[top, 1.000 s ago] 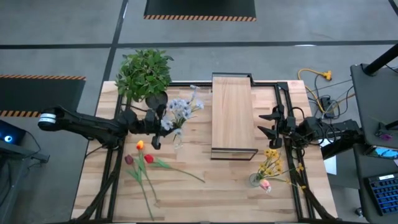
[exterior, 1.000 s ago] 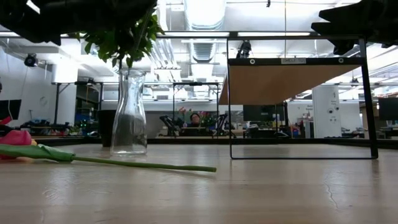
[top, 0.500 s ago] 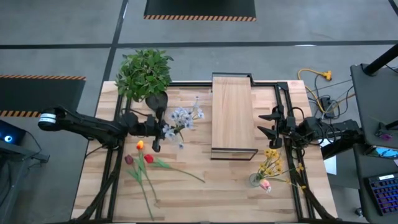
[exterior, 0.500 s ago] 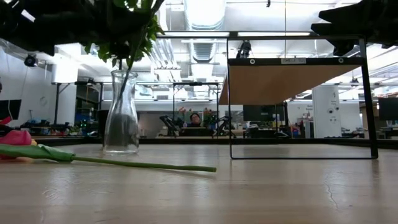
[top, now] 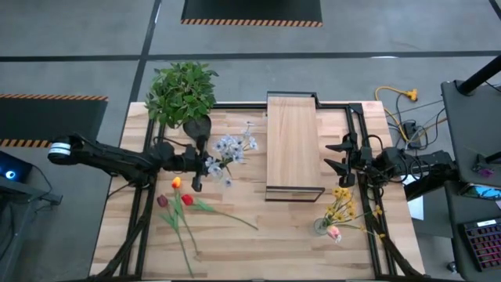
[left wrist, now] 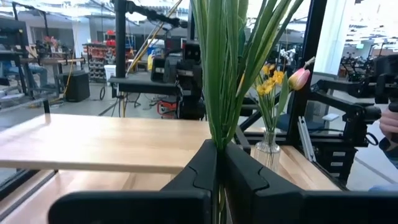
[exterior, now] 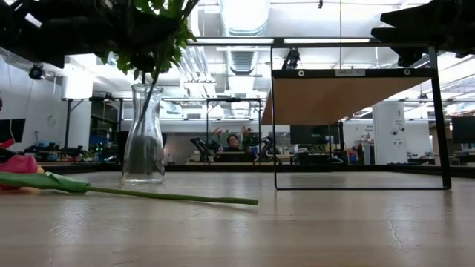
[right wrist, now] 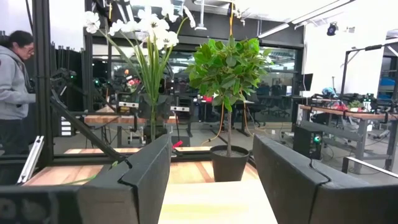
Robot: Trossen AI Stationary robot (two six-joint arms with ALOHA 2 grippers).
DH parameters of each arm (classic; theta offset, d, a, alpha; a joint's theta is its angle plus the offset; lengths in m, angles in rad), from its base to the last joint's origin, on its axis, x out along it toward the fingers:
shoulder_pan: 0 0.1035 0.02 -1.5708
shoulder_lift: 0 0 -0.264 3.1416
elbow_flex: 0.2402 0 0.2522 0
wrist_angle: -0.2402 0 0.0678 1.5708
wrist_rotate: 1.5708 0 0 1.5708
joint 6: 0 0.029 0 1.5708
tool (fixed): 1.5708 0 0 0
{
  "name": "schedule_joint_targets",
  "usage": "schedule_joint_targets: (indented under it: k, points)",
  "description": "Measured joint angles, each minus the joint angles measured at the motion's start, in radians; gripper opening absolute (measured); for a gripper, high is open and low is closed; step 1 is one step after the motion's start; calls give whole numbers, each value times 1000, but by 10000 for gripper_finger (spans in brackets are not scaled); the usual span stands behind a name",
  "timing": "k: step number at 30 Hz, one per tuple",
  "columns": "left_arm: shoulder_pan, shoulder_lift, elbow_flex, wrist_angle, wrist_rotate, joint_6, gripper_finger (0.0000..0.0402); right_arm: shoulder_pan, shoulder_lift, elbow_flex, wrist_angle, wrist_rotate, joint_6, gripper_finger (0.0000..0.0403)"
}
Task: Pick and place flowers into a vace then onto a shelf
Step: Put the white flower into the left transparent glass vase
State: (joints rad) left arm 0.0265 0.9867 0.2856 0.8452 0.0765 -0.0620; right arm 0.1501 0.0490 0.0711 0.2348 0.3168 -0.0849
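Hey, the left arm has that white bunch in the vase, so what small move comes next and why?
Probably open the left gripper. Its fingers are shut on the white flower stems, which already stand in the glass vase on the table.

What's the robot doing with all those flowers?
The left gripper has its jaws shut on a bunch of pale sprigs, holding their stems in a glass vase. The right gripper waits open beside the shelf. Tulips lie loose on the table.

Pale sprigs (top: 228,149) and vase (exterior: 144,134) leftward.
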Motion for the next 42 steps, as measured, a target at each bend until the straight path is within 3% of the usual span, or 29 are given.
schedule_joint_targets:
  k: [8,21,27,33,39,42]
  points:
    - [0,21,0,-5,0,-3,58,0,0,0,0,0,6,219]
    - [0,7,4,-116,2,-4,240,0,0,0,0,0,7,219]
    - [0,-33,36,-233,2,-4,271,0,0,0,-3,0,7,219]
    - [0,-111,126,-543,3,-24,273,0,0,0,-15,0,31,219]
    - [0,-153,314,-973,3,-127,273,0,0,0,-16,0,33,219]
    - [0,-148,401,-1113,1,-140,273,0,0,0,-16,0,33,219]
